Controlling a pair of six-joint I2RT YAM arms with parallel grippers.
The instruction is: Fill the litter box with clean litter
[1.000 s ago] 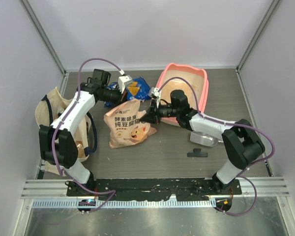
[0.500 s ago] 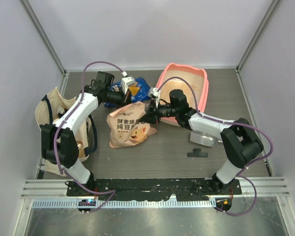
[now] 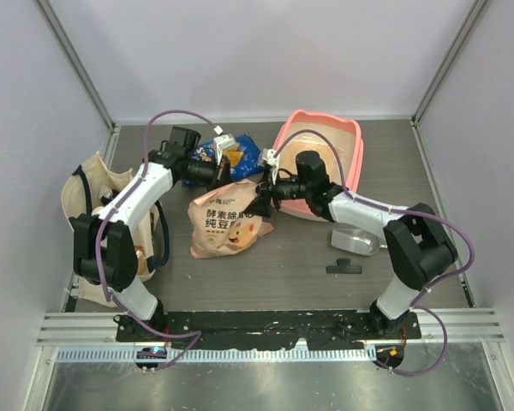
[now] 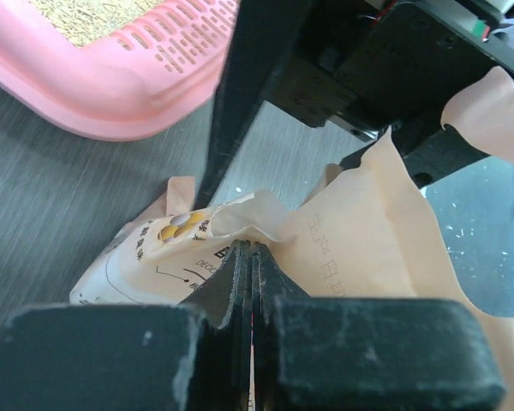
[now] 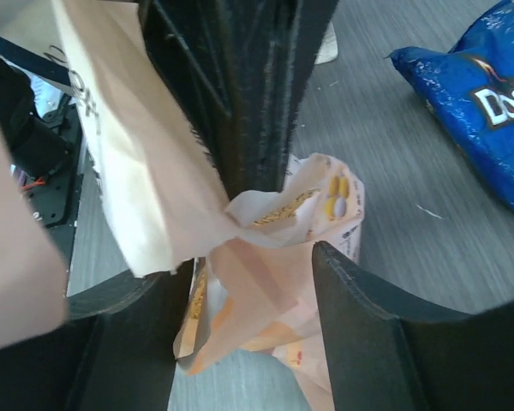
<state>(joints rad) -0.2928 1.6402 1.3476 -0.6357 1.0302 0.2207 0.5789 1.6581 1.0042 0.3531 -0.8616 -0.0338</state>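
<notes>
Dark wood-grain desk (image 3: 300,257), pale walls around it. Near the desk's middle lies the litter bag (image 3: 227,224), soft paper that looks heavy and prone to slumping; its crumpled top edge is the place to hold. The left gripper (image 4: 253,248) reaches in from the far left, pinched tight on that edge. The right gripper (image 5: 253,257) stretches low from the right, fingers apart astride the same fold, apparently not clamping. The litter box (image 3: 353,135) sits at the back edge, just right of centre, with clean litter (image 3: 325,141) inside.
</notes>
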